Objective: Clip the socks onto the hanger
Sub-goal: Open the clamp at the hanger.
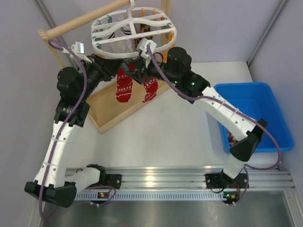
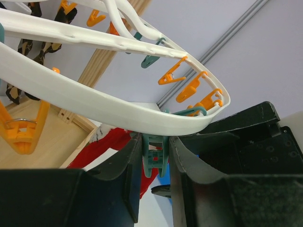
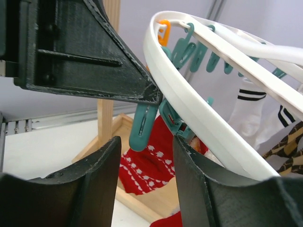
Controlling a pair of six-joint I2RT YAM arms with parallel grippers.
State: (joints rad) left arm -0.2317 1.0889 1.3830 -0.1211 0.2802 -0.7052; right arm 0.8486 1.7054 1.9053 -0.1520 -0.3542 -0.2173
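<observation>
The white oval hanger hangs from the wooden rod with orange and teal clips under it. Two red socks with a white pattern dangle below its near rim. My left gripper reaches under that rim. In the left wrist view it is shut on a teal clip, with a red sock behind. My right gripper is beside it. In the right wrist view it is open, with the same teal clip showing between its fingers and a red sock beyond.
The wooden rack has a rod and a tray below the hanger. A blue bin stands at the right. A white sock with black stripes and brown patterned socks hang further along the hanger.
</observation>
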